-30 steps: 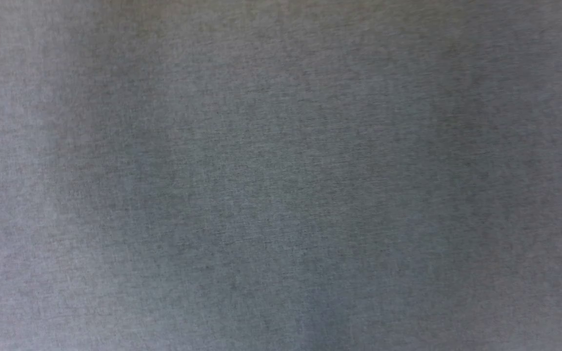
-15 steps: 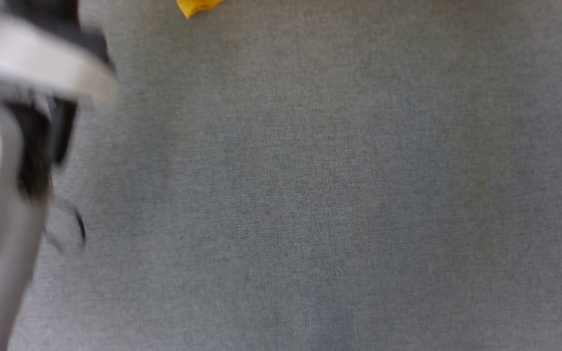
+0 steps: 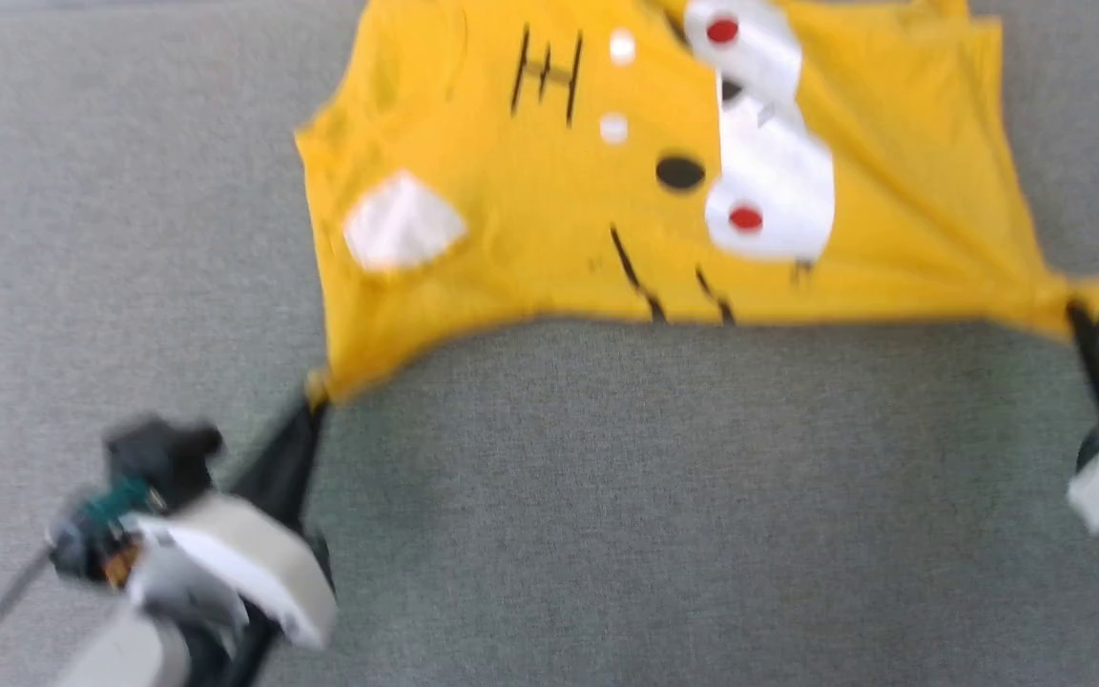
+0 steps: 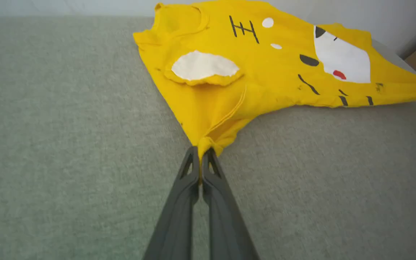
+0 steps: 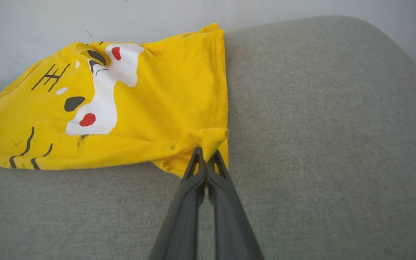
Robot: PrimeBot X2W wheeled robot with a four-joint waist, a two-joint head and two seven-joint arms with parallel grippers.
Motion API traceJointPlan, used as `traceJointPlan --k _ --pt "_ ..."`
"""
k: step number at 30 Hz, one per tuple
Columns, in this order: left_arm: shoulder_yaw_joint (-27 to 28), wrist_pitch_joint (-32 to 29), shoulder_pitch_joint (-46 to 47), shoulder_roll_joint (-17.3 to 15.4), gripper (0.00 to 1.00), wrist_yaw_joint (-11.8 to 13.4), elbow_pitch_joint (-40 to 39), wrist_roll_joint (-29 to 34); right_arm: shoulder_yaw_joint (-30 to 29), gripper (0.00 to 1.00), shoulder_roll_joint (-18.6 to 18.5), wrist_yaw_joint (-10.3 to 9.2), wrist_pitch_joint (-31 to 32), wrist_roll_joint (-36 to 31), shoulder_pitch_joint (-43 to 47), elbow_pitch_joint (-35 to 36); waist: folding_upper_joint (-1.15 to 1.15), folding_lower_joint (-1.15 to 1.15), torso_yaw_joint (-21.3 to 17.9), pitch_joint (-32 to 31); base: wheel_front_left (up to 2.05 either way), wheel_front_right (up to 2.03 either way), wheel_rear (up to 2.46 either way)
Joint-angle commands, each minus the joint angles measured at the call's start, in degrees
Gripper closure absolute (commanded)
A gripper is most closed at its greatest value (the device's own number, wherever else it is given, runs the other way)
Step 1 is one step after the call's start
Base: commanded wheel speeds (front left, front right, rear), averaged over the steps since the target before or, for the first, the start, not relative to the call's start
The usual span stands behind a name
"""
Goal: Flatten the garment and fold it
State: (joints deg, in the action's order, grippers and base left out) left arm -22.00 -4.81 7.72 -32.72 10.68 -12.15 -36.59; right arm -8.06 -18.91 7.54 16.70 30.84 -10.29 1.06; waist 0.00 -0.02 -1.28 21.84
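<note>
The left gripper (image 4: 200, 152) and the right gripper (image 5: 205, 153) each pinch a corner of the garment (image 3: 530, 239).

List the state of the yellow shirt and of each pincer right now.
garment: spread on the grey cushion, wrinkled, near edge stretched between its two pinched corners.
left pincer: shut on the garment's near corner.
right pincer: shut on the garment's other near corner.

garment (image 3: 530, 219): thin matt cloth | surface (image 3: 607, 496): grey woven fabric
</note>
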Motion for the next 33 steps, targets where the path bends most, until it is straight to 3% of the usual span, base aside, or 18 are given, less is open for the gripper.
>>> traceJointPlan --k 1,7,13,19,26,33 --pt "-0.41 -0.79 -1.67 0.10 1.00 0.49 -0.01 -0.78 -0.50 1.00 0.48 -0.05 0.13 -0.62 1.52 0.40 0.00 0.02 0.19 -3.68 0.00 0.00 0.00" --pt "-3.67 -9.09 -11.74 -0.60 1.00 1.74 0.22 -6.71 -2.18 1.00 3.66 -0.05 1.59 -2.21 10.75 1.40 0.00 0.02 -0.18 -7.98 0.00 0.00 0.00" --pt "-6.08 -18.71 -19.62 -1.97 1.00 3.94 -0.37 -13.25 -0.72 1.00 3.42 -0.05 5.16 -3.65 19.65 0.59 0.00 0.02 -0.05 -11.90 0.00 0.00 0.00" --pt "-6.52 -23.30 -25.78 -3.99 1.00 6.14 -1.62 -16.99 0.38 1.00 2.81 -0.05 9.53 -2.54 27.04 -1.13 0.00 0.02 -0.33 -15.07 0.00 0.00 0.00" --pt "-5.70 -25.63 -30.83 -6.24 1.00 7.52 -4.65 -20.13 0.05 1.00 1.59 -0.05 13.29 -1.03 32.40 -1.15 0.00 0.02 -0.41 -17.81 0.00 0.00 0.00" --pt "-2.28 -19.51 -28.42 -8.14 1.00 7.64 -7.91 -15.27 -1.90 1.00 1.88 -0.05 11.52 -1.00 31.72 1.23 0.00 0.02 -0.35 -18.63 0.00 0.00 0.00"
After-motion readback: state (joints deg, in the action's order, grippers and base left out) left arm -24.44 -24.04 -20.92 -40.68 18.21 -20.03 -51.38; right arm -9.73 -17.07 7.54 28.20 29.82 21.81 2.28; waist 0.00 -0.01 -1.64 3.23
